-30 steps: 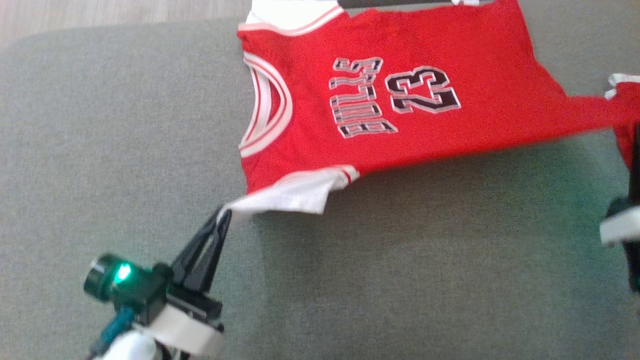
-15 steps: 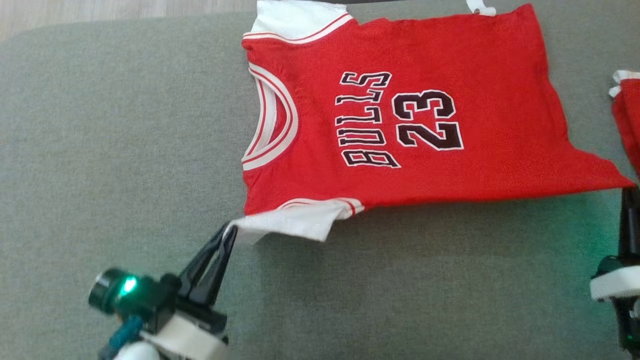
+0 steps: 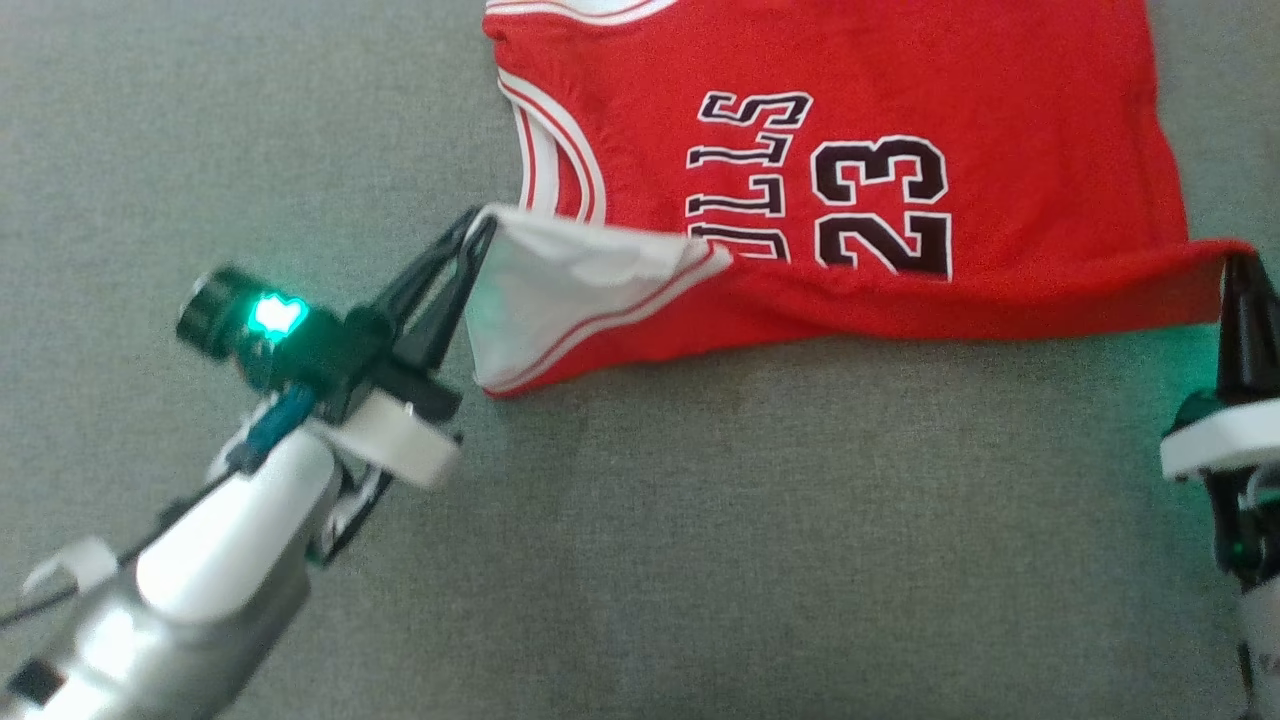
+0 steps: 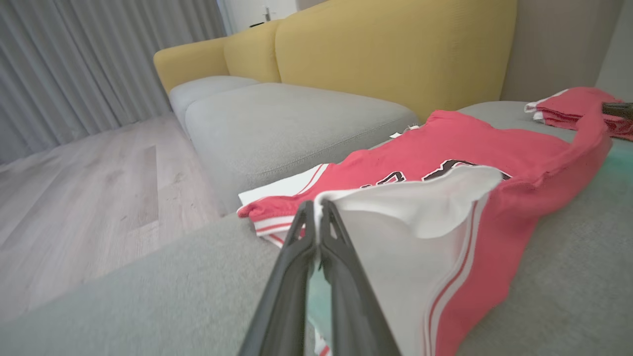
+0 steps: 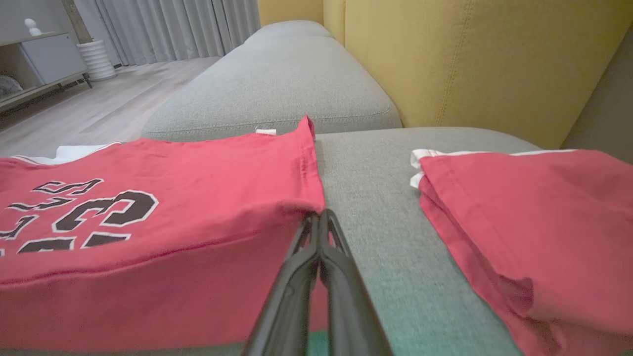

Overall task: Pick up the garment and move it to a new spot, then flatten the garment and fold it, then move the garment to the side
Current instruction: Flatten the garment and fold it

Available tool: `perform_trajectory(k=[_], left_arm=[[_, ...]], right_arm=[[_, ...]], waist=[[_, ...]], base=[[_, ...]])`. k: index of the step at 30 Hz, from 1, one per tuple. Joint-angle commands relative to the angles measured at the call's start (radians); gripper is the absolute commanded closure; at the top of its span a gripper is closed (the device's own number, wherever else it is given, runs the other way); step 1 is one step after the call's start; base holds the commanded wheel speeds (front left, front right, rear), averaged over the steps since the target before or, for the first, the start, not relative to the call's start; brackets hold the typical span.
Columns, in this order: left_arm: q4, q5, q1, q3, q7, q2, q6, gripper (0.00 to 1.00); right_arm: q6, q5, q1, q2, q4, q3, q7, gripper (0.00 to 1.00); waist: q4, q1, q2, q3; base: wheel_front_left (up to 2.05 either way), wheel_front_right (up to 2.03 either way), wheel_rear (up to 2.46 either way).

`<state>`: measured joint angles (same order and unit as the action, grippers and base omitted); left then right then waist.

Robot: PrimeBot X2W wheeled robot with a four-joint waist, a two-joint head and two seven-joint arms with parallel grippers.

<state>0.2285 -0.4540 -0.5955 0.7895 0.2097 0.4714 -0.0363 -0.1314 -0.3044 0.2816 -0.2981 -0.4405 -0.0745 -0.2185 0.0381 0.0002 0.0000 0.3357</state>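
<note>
Basically, L gripper [image 3: 485, 222] was pinched shut on the white sleeve corner of the red jersey [image 3: 900, 90], holding it lifted & folded over part of the "BULLS" lettering. R gripper [image 3: 1238, 262] was clamped likewise on the hem corner at the other end, w/ the near edge raised between the two. Rest of the jersey lay flat, front up, on the grey sofa cushion [image 3: 700, 550]. Beside R gripper, apart from the jersey, sat another red garment [image 5: 534, 207], prob. folded, though its edge was blurry. Yellow backrest [image 5: 470, 59] stood behind, wood floor [image 4: 74, 198] beyond.
</note>
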Motion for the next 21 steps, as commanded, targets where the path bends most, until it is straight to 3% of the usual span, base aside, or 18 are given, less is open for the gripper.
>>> perform_trajectory(k=[1,10,16,17,18,19,21], left_arm=[[0.005,0.023,-0.079,-0.028,0.010,0.020,0.015,1.00],[0.181,0.097,-0.296,0.005,0.024,-0.019,0.094,1.00],[0.281,0.128,-0.367,0.011,0.040,-0.052,0.092,1.00],[0.296,0.132,-0.372,0.010,0.042,-0.060,0.086,0.91],[0.311,0.131,-0.373,0.006,0.044,-0.069,0.076,0.51],[0.325,0.125,-0.369,-0.002,0.046,-0.080,0.064,0.00],[0.337,0.122,-0.363,-0.009,0.048,-0.090,0.052,0.00]], right_arm=[[0.001,0.011,0.034,-0.029,0.013,0.010,-0.001,1.00],[0.001,0.043,0.188,-0.035,-0.074,0.025,0.000,1.00],[0.001,0.048,0.263,-0.030,-0.143,0.058,-0.013,1.00],[0.001,0.048,0.270,-0.029,-0.154,0.060,-0.016,0.98],[0.001,0.049,0.275,-0.027,-0.164,0.062,-0.019,0.27],[0.001,0.049,0.278,-0.024,-0.170,0.072,-0.023,0.00],[0.001,0.046,0.278,-0.022,-0.173,0.084,-0.026,0.00]], waist=[[0.000,-0.0002,0.0000,0.020],[-0.015,-0.0002,0.0000,0.078],[-0.016,-0.0002,0.0000,0.102],[-0.015,-0.0002,0.0000,0.103],[-0.014,-0.0002,0.0000,0.103],[-0.012,-0.0002,0.0000,0.101],[-0.012,-0.0002,0.0000,0.097]], base=[[0.00,0.00,0.00],[0.00,0.00,0.00],[0.00,0.00,0.00],[0.00,0.00,0.00],[0.00,0.00,0.00],[0.00,0.00,0.00],[0.00,0.00,0.00]])
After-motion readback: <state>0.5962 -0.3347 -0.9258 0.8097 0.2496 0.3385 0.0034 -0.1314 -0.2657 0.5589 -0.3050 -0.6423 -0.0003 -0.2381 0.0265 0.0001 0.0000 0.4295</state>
